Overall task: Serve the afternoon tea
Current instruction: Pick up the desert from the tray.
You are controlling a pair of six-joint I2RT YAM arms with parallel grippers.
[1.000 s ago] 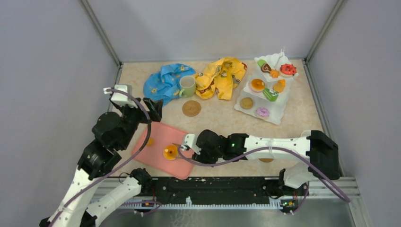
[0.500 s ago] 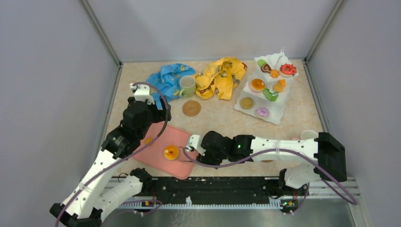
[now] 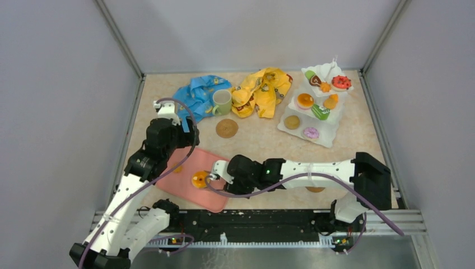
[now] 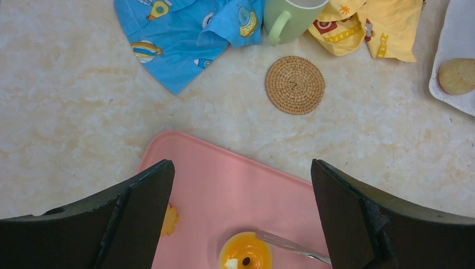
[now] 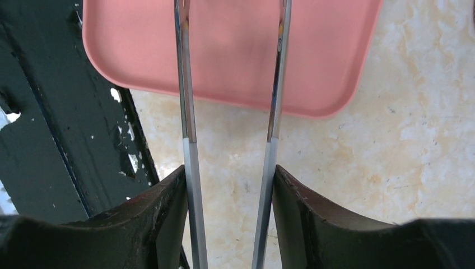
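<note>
An orange toy pastry (image 3: 200, 179) sits on the flat pink tray (image 3: 212, 199), with a small yellow pastry (image 3: 177, 167) to its left. My right gripper (image 3: 218, 171) holds metal tongs (image 5: 185, 84). One tong tip (image 4: 285, 245) touches the orange pastry's (image 4: 245, 253) edge. My left gripper (image 4: 241, 168) is open and empty, hovering over the tray's far edge. The white three-tier stand (image 3: 325, 137) at the back right holds several pastries. The pale green mug (image 3: 222, 102) stands behind a brown coaster (image 3: 227, 128). The second coaster (image 3: 315, 189) peeks from under my right arm. The white mug is hidden.
Crumpled blue cloth (image 3: 193, 95) and yellow cloth (image 3: 262, 89) lie at the back around the green mug. The tray's near corner lies close to the black base rail (image 5: 50, 112). Grey walls close in the left, right and back sides.
My left arm came down to hover over the tray's far edge. My right gripper drew the tongs back to the right, then returned left to the orange pastry.
</note>
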